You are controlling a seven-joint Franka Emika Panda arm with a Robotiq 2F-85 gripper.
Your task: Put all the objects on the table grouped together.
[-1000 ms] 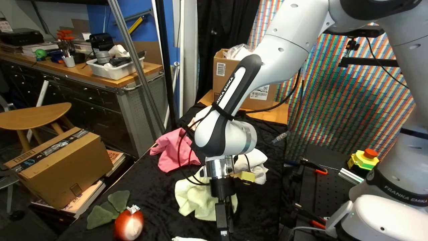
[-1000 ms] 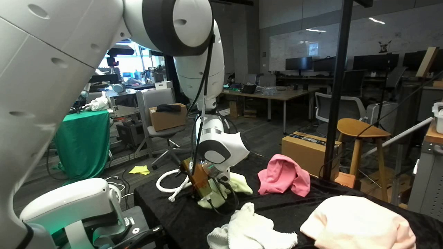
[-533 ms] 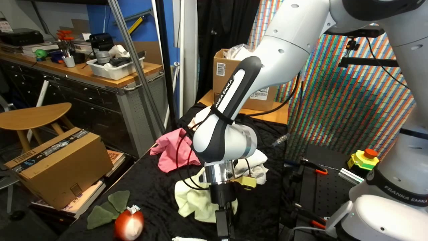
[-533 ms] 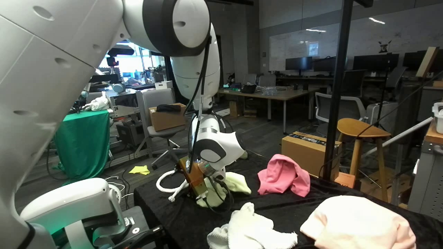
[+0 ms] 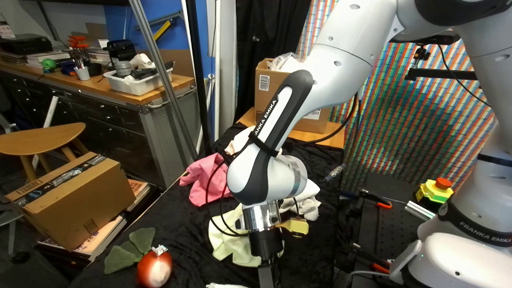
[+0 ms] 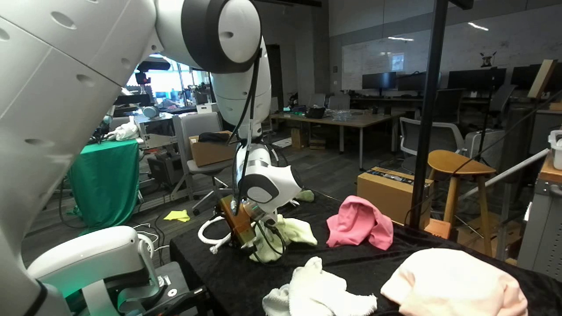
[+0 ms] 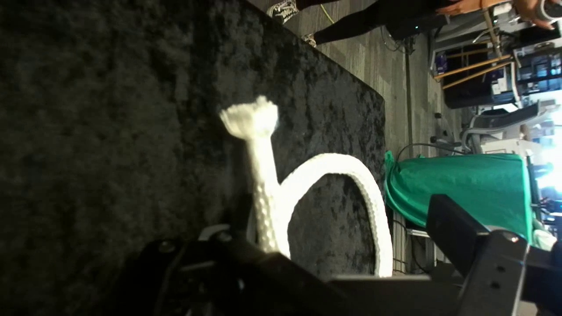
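My gripper (image 7: pixel 338 232) is open, its fingers apart, over a curled white rope (image 7: pixel 333 163) on a black-covered table. The rope runs behind the left finger; I cannot tell if they touch. The gripper (image 5: pixel 269 277) is low at the frame bottom in an exterior view. A pale green cloth (image 5: pixel 230 244) lies just behind it. A pink cloth (image 5: pixel 204 184), a white cloth (image 5: pixel 307 204) and a peach cloth (image 5: pixel 240 141) lie farther back. A red-and-white round object (image 5: pixel 155 270) sits beside green leaf-shaped pieces (image 5: pixel 130 250). Both exterior views show the rope (image 6: pixel 204 232) only partly.
The table edge (image 7: pixel 351 79) runs diagonally in the wrist view, with a person's legs (image 7: pixel 351 26) beyond it. A cardboard box (image 5: pixel 272 94) stands at the table's back. A metal post (image 6: pixel 428 118) rises at the table's side.
The arm has moved away from the pale green cloth, lower in one view and leftward in another, toward the rope. The rope's free end has shifted slightly. The cloths have not visibly moved.
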